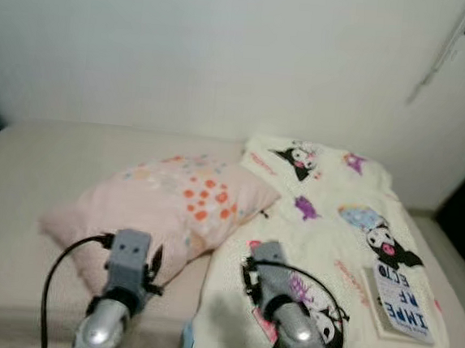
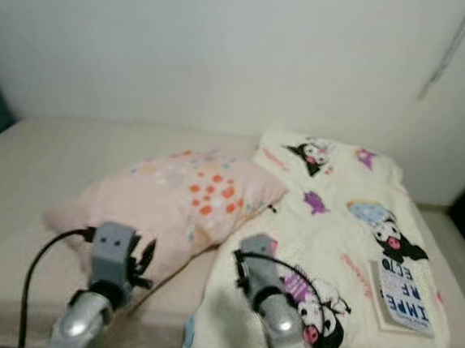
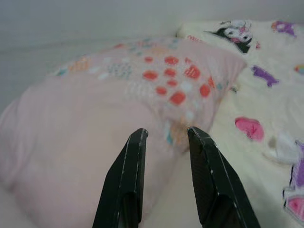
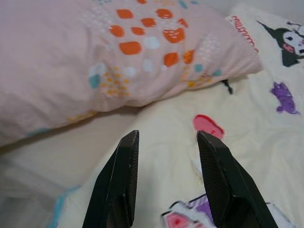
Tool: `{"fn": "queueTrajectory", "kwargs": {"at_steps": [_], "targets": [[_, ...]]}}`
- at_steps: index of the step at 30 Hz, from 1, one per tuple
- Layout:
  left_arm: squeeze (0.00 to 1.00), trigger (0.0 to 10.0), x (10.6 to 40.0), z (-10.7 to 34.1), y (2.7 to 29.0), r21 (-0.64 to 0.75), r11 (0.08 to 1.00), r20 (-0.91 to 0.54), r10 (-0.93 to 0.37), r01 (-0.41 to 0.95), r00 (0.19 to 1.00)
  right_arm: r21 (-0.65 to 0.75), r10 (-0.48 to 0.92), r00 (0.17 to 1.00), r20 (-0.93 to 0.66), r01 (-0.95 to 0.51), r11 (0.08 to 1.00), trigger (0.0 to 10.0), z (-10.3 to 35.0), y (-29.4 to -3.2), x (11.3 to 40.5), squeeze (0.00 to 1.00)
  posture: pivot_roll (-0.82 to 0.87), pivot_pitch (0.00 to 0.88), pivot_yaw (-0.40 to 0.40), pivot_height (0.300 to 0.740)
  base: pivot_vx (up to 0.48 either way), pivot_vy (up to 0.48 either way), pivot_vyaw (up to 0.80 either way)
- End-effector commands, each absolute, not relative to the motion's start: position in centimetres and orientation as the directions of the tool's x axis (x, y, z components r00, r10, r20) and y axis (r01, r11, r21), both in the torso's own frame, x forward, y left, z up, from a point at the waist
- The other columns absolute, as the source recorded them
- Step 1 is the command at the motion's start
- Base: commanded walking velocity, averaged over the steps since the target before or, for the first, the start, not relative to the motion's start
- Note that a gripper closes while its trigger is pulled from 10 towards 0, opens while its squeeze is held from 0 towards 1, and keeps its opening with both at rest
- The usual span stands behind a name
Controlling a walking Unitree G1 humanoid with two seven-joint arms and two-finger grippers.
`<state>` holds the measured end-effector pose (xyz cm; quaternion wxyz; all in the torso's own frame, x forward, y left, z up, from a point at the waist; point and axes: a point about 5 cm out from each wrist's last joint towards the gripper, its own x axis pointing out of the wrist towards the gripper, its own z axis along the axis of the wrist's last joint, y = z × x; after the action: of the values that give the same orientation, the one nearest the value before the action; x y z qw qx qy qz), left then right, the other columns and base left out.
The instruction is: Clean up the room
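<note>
A pink pillow [image 1: 173,205] dotted with orange, white and teal spots lies across the middle of a bed [image 1: 28,181], its far corner resting on the edge of a cream blanket [image 1: 333,232] printed with black-and-white cartoon characters. The blanket covers the right side of the bed up to the white wall [image 1: 227,51]. A book [image 1: 400,301] with a blue-and-white cover lies flat on the blanket near the bed's right edge, well apart from the pillow.

Both silver arms reach forward over the near edge of the bed. The left end effector [image 3: 166,137] is released, its two black fingers [image 3: 130,180] spread with nothing between them, hovering just in front of the pillow's near side; the pillow lies directly ahead of the tips. The right end effector [image 4: 166,140] is likewise released and empty, poised above the blanket, with the pillow's spotted corner ahead of it and toward the robot's left. Neither touches the fabric. A black cable [image 1: 57,269] loops from the left wrist.
</note>
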<state>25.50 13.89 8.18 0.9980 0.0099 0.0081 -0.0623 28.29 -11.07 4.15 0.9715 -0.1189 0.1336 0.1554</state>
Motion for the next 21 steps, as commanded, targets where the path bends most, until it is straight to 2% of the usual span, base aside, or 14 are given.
{"fn": "queueTrajectory", "kwargs": {"at_steps": [1,21], "targets": [[0.00,10.0,25.43,8.09,13.33,0.004,0.990,-0.018,-0.138,0.138,0.990,-0.199,0.240,0.916,-0.321,-0.313,0.929,10.0,3.67,-12.16,28.03,0.00,0.06,0.020,-0.025,0.740,0.292,0.000,0.00],[0.00,10.0,25.50,7.84,13.38,0.041,0.988,-0.026,-0.148,0.149,0.989,-0.220,0.214,0.922,-0.322,-0.292,0.931,10.0,3.56,-12.37,28.07,0.00,0.06,0.020,-0.017,0.740,0.000,0.000,0.00]]}}
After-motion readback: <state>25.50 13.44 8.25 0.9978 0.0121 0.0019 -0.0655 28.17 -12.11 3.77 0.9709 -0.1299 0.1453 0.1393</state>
